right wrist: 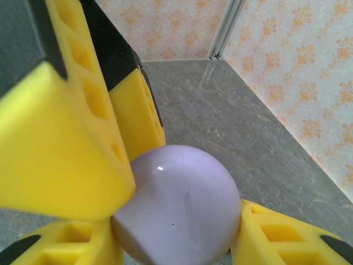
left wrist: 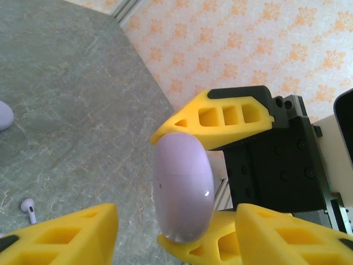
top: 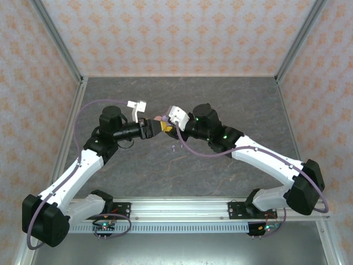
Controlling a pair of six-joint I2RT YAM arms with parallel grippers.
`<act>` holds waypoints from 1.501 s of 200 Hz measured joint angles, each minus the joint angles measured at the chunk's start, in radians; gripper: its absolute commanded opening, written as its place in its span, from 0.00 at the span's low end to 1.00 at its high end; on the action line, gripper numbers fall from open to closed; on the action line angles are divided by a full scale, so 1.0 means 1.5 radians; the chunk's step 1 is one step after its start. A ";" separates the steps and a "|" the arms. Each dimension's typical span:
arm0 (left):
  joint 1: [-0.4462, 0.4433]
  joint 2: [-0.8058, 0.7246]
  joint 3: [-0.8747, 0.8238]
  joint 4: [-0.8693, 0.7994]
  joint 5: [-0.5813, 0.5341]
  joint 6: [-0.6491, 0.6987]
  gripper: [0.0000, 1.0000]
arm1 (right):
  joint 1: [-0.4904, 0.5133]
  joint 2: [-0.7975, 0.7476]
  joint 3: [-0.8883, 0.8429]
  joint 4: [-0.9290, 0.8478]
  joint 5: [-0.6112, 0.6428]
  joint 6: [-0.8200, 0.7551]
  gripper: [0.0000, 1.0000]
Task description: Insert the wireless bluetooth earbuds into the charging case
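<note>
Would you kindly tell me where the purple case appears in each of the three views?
Top external: purple case just above centre.
Left wrist: lower centre.
Right wrist: bottom centre, close up.
Shared landmark: yellow fingers right beside the case.

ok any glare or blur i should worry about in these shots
Left wrist: a small glint low on the purple charging case, the earbud sharp, the nearest yellow jaws slightly soft. Right wrist: one small glint on the case, the big yellow jaw up close soft. Top external: even light, no glare.
</note>
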 measured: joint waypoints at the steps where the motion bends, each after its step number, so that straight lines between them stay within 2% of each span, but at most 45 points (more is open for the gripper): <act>1: -0.001 0.000 0.000 0.000 0.000 0.001 0.52 | 0.000 0.000 0.000 0.000 0.000 -0.001 0.45; 76: -0.023 0.031 0.017 -0.003 -0.005 0.009 0.29 | 0.000 0.000 0.000 -0.012 -0.010 -0.009 0.45; 102: -0.024 0.036 0.017 -0.006 -0.005 0.015 0.21 | -0.001 0.000 0.000 -0.022 -0.009 -0.009 0.49; 114: -0.027 0.036 0.017 -0.010 -0.006 0.019 0.20 | -0.001 0.000 0.000 -0.027 -0.009 -0.007 0.55; 155: -0.032 0.035 0.017 -0.013 -0.020 0.037 0.16 | -0.016 -0.006 -0.002 -0.040 -0.037 0.036 0.86; 184: -0.032 0.024 0.012 0.000 -0.042 0.050 0.10 | -0.062 -0.054 -0.030 -0.038 -0.084 0.100 1.00; 216: -0.037 -0.014 -0.031 0.065 -0.075 0.078 0.06 | -0.100 -0.134 -0.075 -0.015 -0.155 0.195 0.99; 244: -0.071 -0.054 -0.085 0.143 -0.106 0.127 0.04 | -0.120 -0.179 -0.107 0.041 -0.209 0.287 0.99; 300: -0.116 -0.102 -0.132 0.270 -0.146 0.209 0.00 | -0.123 -0.208 -0.145 0.120 -0.207 0.416 1.00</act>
